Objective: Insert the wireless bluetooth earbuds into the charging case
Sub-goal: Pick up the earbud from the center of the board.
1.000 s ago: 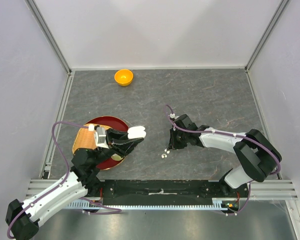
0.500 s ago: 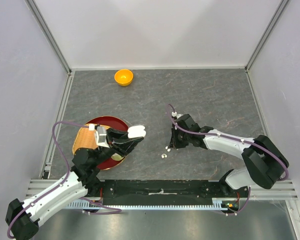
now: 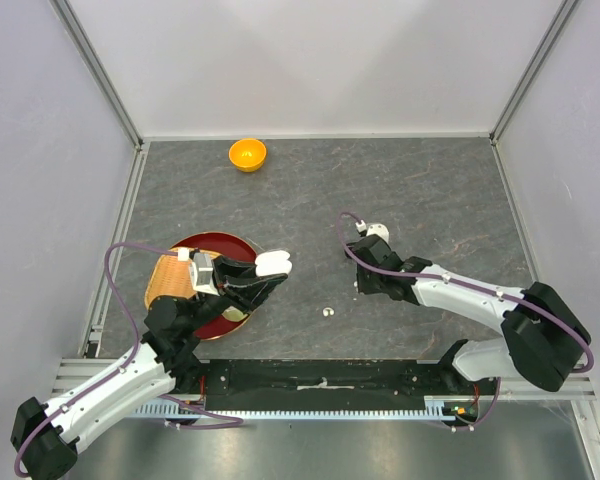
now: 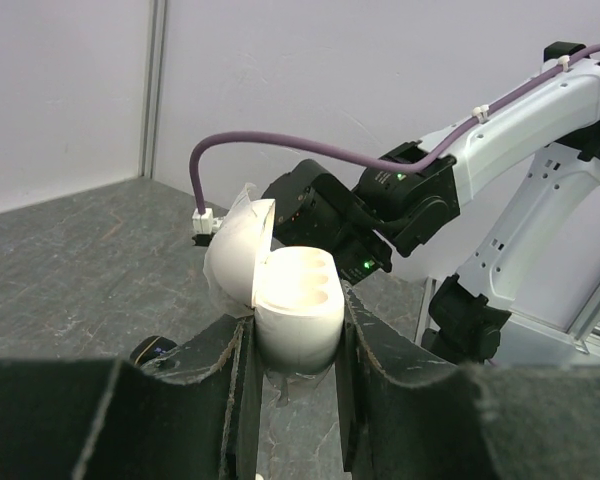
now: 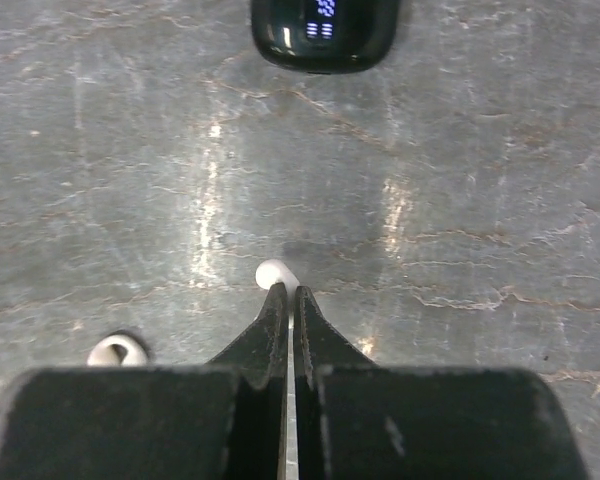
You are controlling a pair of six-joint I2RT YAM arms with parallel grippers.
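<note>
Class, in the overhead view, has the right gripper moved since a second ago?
Yes. The right gripper has shifted rightward, away from the loose white earbud, which has stayed put.

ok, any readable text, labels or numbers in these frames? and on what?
Nothing can be read.
On the black case: lit bluish-white marks on its display, too blurred to read.
On the white charging case: no print shows.
On the white earbud pinched in the right gripper: no marking shows.
On the left arm and the right arm: no readable labels in any view.
</note>
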